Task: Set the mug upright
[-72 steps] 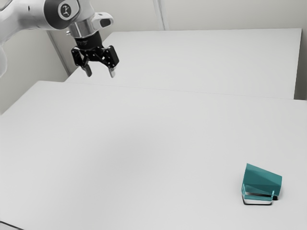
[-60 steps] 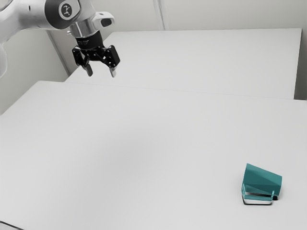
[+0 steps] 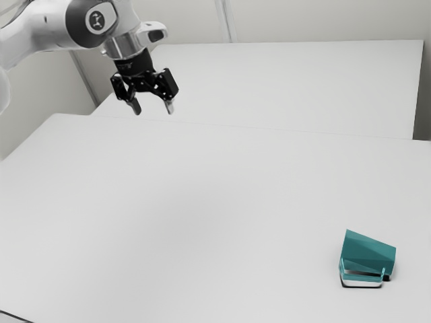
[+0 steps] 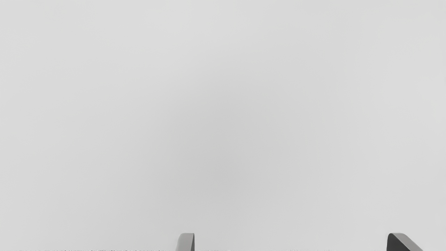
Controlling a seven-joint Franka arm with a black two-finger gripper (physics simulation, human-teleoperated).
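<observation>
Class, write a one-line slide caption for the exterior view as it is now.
The open gripper hangs above the white table, away from the teal mug.

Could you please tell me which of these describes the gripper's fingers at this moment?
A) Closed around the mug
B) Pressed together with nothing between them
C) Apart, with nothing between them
C: the fingers stand well apart above the white table, with empty space between them, while the teal mug lies away from them.

No readable text or numbers, a round badge (image 3: 89, 21) on the white arm (image 3: 37, 33) above the jaws, its dark mark (image 3: 97, 20) possibly a logo
</observation>
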